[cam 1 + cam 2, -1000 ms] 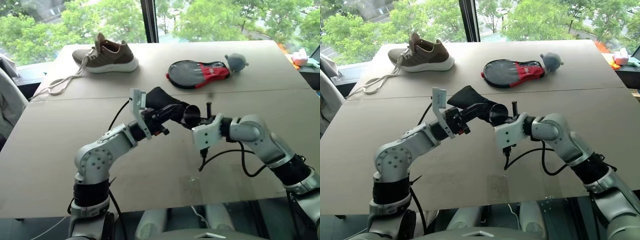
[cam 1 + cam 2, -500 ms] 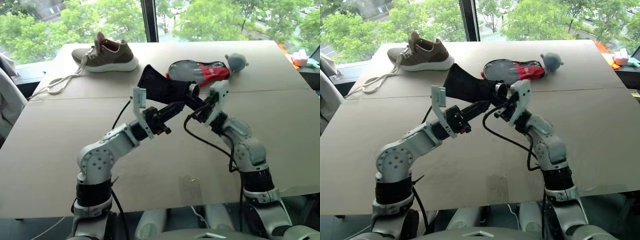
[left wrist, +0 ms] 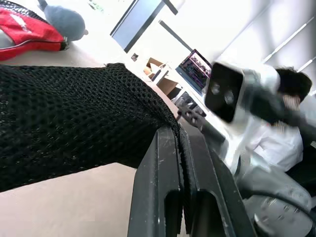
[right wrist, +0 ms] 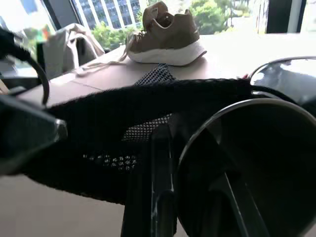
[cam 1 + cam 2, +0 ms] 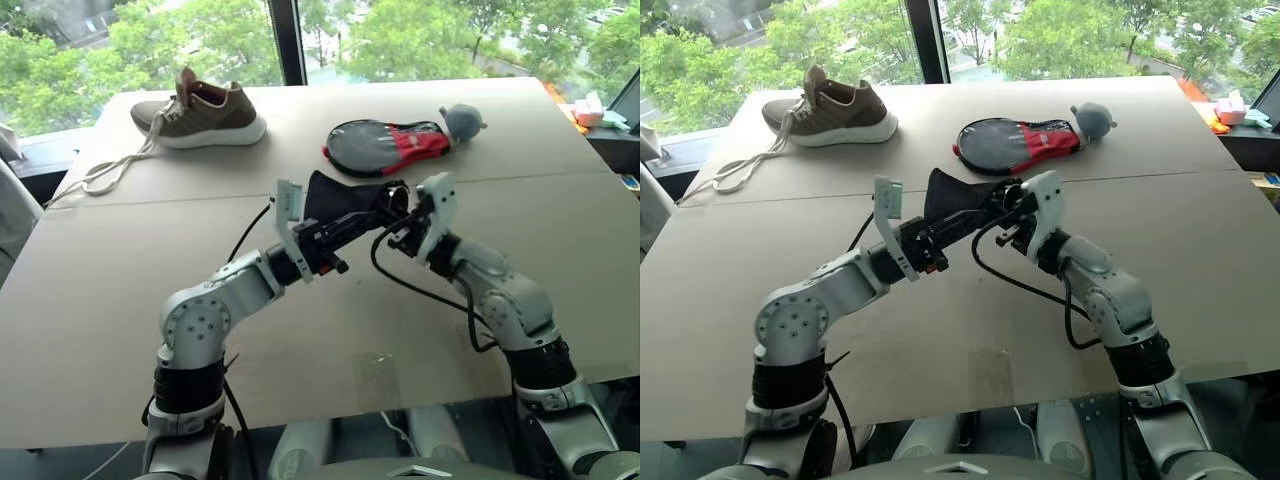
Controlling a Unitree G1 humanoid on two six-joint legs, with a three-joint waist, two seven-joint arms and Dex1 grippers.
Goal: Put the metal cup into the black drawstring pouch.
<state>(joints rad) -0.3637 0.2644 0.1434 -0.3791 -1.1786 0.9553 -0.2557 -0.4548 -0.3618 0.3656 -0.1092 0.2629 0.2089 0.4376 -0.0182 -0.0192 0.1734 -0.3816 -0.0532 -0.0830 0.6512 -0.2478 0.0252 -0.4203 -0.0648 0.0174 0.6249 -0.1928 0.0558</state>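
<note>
While holding the black drawstring pouch aloft at frame centre, left gripper clamped on its mesh edge, right gripper pinched on the rim of the metal cup, pressing it into the mouth. Next, judging: pushing deeper, then releasing.

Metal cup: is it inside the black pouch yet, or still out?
Partly in, it seems. In the right wrist view the metal cup has the black drawstring pouch mesh beside and behind its bare rim; how deep it sits cannot be told.
</note>
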